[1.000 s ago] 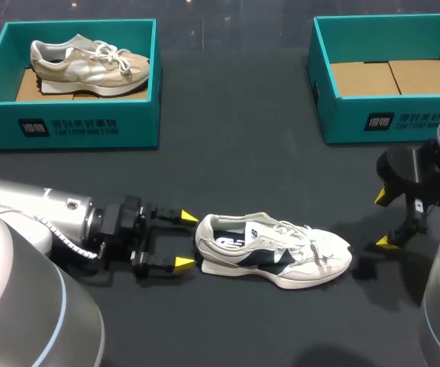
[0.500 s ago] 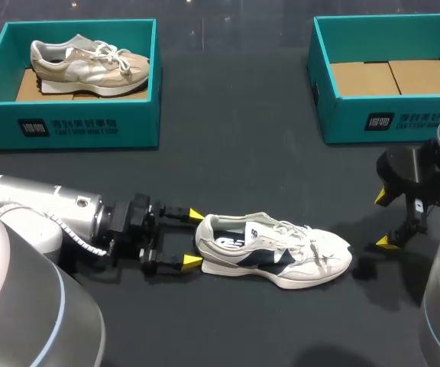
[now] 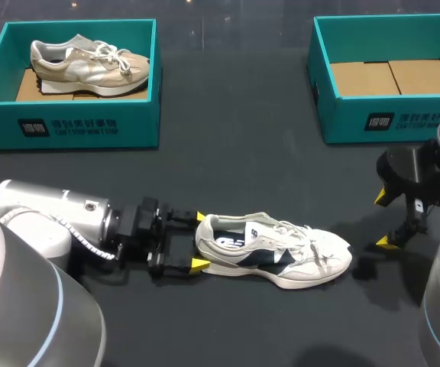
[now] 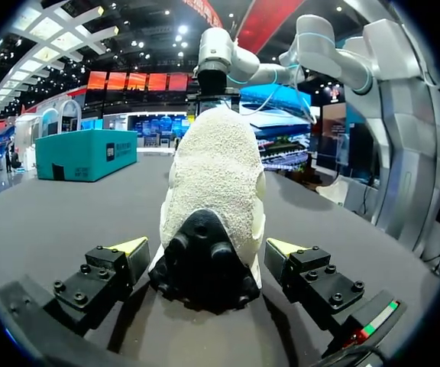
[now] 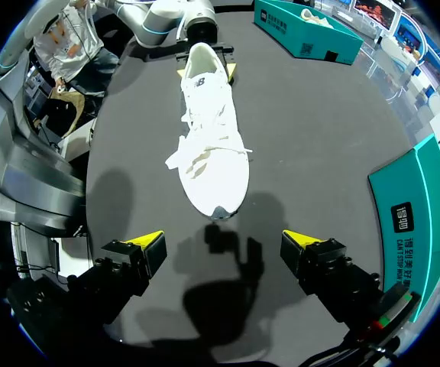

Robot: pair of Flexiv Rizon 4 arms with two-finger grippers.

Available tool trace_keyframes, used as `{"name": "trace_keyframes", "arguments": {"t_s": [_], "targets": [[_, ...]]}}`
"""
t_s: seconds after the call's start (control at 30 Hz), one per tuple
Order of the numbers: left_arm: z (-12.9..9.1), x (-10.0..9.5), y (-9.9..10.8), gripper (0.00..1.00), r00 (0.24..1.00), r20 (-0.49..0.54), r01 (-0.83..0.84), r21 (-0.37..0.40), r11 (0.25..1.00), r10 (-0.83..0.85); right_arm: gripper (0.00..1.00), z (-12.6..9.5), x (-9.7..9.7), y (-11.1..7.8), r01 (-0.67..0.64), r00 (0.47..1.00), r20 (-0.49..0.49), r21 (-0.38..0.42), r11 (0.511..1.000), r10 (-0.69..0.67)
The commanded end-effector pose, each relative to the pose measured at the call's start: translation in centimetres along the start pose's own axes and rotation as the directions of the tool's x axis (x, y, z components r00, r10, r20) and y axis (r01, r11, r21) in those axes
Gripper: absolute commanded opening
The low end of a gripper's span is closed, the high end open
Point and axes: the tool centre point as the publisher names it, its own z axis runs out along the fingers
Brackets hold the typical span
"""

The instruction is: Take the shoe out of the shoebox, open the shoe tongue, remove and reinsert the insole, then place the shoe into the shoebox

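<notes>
The left gripper (image 4: pixel 208 246) lay low over the table. Its two yellow-tipped fingers were spread apart, with the heel of the white and dark blue shoe (image 3: pixel 273 252) between them. In the left wrist view a little gap showed on each side of the heel, so the gripper was open and was not squeezing the shoe. The shoe was out of its box. It stood on its sole on the table in front of the robot, heel toward the left arm and toe toward the right arm, with its white laces lying loose on top. The right gripper (image 3: pixel 383 220) hung well above the table past the toe, near the shoe but not touching it, and its fingers were wide open with nothing between them. Far back on the left stood the left shoebox (image 3: pixel 82 122), teal and open at the top. A beige shoe (image 3: pixel 90 61) lay inside it on brown cardboard. Far back on the right stood the right shoebox (image 3: pixel 373 118), also teal and open, and its brown cardboard floor (image 3: pixel 392 76) showed inside. Each box had a black mark and some black writing on its front wall. The table (image 3: pixel 235 138) was dark and smooth, and soft shadows lay under the shoe and the grippers.
</notes>
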Motion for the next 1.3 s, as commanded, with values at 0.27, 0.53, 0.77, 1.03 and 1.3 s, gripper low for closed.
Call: {"name": "trace_keyframes", "arguments": {"t_s": [0.27,0.53,0.77,1.03,1.3], "targets": [[1.5,-0.3,0.0,1.00,1.000,-0.009,0.001,-0.001,1.000,-0.001,1.00,0.0,0.2,0.0,0.000,1.000,0.003,0.001,1.000,0.000],[2.2,0.0,-0.2,1.00,1.000,-0.022,0.000,0.005,1.000,0.000,1.00,0.0,0.2,0.0,0.000,1.000,0.003,0.001,1.000,0.000],[3.0,0.0,-0.4,1.00,1.000,-0.029,-0.004,0.009,1.000,0.005,1.00,0.0,0.2,0.0,0.000,1.000,0.003,0.001,1.000,0.000],[3.8,0.2,-0.5,1.00,0.999,-0.042,-0.005,0.004,1.000,0.005,1.00,0.0,0.2,0.0,0.000,1.000,0.003,0.001,1.000,0.000],[4.3,0.3,-0.2,0.00,0.999,-0.040,-0.008,-0.004,1.000,0.008,1.00,0.0,0.2,0.0,0.000,1.000,0.003,0.001,1.000,0.000]]}}
